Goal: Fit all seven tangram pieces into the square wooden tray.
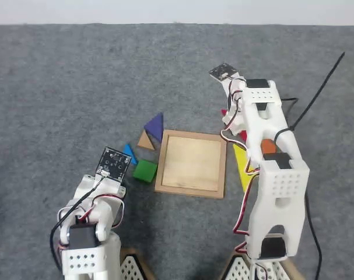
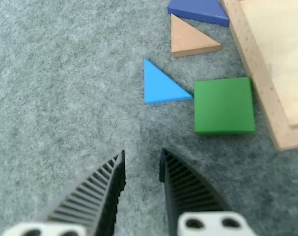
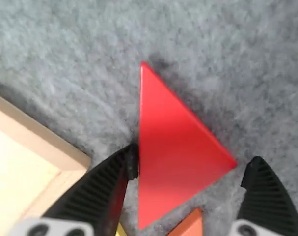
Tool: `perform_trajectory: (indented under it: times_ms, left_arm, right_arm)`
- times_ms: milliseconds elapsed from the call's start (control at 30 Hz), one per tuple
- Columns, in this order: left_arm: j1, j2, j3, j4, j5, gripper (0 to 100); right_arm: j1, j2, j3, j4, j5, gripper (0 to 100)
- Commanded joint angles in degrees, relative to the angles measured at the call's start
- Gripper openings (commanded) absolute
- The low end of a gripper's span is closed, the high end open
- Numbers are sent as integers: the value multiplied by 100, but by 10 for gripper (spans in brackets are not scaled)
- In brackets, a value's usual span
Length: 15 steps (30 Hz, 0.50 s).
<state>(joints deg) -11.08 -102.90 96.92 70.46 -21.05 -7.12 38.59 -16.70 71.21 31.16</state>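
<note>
Right gripper (image 3: 193,163): jaws spread wide, straddling the red triangle (image 3: 176,147). The triangle lies flat on the table (image 3: 247,59), just beside a corner of the wooden tray (image 3: 40,140). Left gripper (image 2: 141,160): jaws narrowly parted and empty, near the light blue triangle (image 2: 158,87) and the green square (image 2: 223,105).

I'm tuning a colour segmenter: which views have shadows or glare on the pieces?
High view: even light, no glare on the wooden tray. Left wrist view: the green square throws a thin soft shadow on the carpet. Right wrist view: the red triangle has a mild pale sheen and a small dark shadow at its tip.
</note>
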Motion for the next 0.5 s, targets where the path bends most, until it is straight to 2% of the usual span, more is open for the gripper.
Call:
perform_trajectory:
  times_ms: [0, 233, 467]
  left_arm:
    - [-26, -114, -40, 62, -53, 108]
    - [-26, -114, -40, 62, -53, 108]
    - [-26, -114, -40, 62, -53, 108]
  right_arm:
    - [101, 13, -149, -92, -26, 318]
    - [101, 13, -123, -66, -62, 90]
    - [92, -171, -167, -66, -79, 86]
